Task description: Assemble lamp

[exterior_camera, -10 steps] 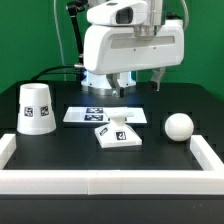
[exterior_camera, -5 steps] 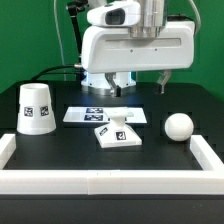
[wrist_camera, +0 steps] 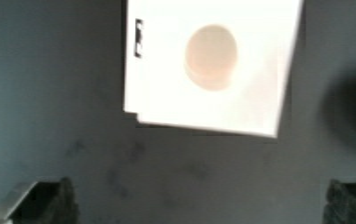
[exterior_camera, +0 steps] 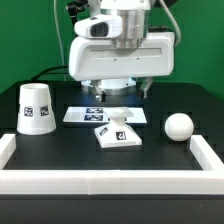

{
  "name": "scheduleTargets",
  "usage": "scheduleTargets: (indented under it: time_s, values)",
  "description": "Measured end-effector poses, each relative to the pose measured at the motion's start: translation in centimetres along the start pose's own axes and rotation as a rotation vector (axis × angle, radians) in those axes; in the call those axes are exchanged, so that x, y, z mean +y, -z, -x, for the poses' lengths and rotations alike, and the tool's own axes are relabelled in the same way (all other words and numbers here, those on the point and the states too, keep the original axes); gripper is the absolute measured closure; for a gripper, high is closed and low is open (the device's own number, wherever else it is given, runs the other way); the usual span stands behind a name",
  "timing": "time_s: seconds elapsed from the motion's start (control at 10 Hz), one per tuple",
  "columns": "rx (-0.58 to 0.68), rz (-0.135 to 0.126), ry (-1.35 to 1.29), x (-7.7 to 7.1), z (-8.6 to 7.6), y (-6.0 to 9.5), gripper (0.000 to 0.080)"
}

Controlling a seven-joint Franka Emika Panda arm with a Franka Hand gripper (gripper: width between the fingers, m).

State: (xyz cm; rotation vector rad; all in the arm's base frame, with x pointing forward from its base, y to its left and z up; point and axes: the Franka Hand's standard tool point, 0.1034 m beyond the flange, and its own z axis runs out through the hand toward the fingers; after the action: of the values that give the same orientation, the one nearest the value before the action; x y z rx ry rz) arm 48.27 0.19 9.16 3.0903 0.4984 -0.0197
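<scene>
We see the claw (exterior_camera: 123, 92) released: in the wrist view its two dark fingertips (wrist_camera: 29, 200) stand spread wide, with only bare dark bench between them. It hangs above the bench on the far side of the lamp base (exterior_camera: 118, 134). From the exterior view both fingers show spread below the arm's bulky white housing (exterior_camera: 125, 50), so we can read the claw's state there too. There the base (wrist_camera: 210, 70) shows as a blurred white slab with an oval hollow, apart from the fingertips. A pale curve at that picture's edge is cut off, and we cannot tell what it is. Just beyond the base lies the marker board (exterior_camera: 75, 116), partly covered by the base's far corner. The bulb (exterior_camera: 178, 126) rests well apart, on the exterior view's right. The shade (exterior_camera: 36, 108) stands upright on the exterior view's left, narrow end up, its tags too small to read. The bench (exterior_camera: 150, 158) is matte black, fenced by a low white wall (exterior_camera: 110, 181) on the near side and both flanks. Behind it hangs a green backdrop (exterior_camera: 30, 40).
</scene>
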Motion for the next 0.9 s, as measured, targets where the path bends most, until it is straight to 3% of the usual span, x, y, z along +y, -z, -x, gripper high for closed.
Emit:
scheduleTargets:
  time_s: [0.4,0.7,0.9]
  values:
    - [-0.003,0.0,-0.006,-0.2,0.0,0.0,0.01]
    - [-0.027,-0.006,-0.056,-0.2,1.5,-0.8,0.01]
    - [-0.033,-0.009,-0.078,-0.3,1.6,-1.0,0.01]
